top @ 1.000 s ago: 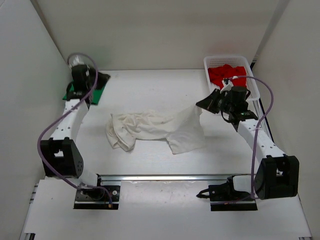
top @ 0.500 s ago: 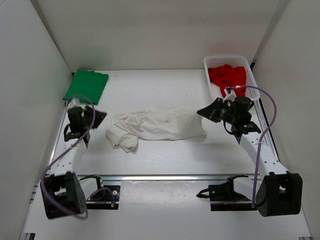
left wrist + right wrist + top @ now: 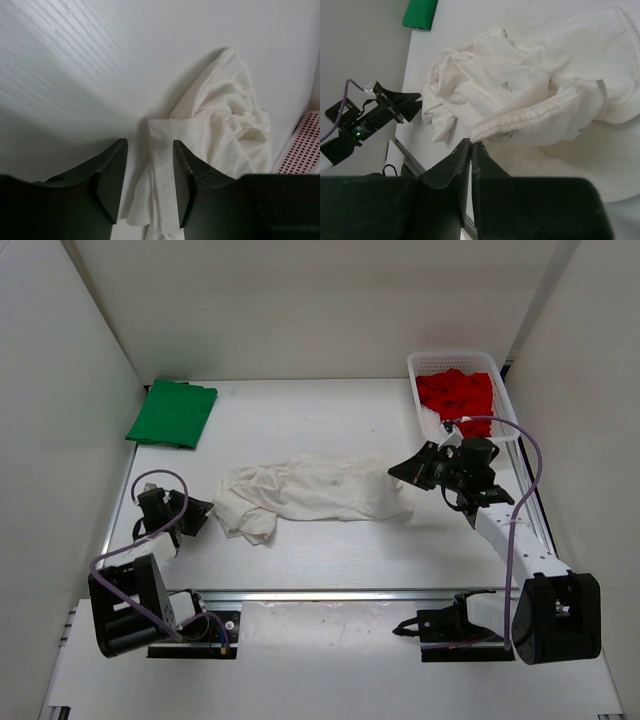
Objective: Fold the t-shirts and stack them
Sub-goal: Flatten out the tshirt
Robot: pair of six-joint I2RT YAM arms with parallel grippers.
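The white mesh basket (image 3: 452, 357) sits at the far right of the table (image 3: 300, 420), with the red t-shirt (image 3: 455, 390) bunched inside it. Straight across to the left of the basket, well apart from it, the green t-shirt (image 3: 172, 412) lies folded flat.

The white t-shirt (image 3: 310, 490) lies crumpled on the table, left of the basket and nearer the arm bases. Its long axis runs left to right, with one end toward the basket and the more bunched end away from it.

The right gripper (image 3: 398, 472) is at the basket-side end, its jaws pressed together on the shirt's hem (only a thin edge of it). The left gripper (image 3: 197, 514) sits just beside the end away from the basket. Its jaws are parted with nothing between them, and it is aimed at the cloth.
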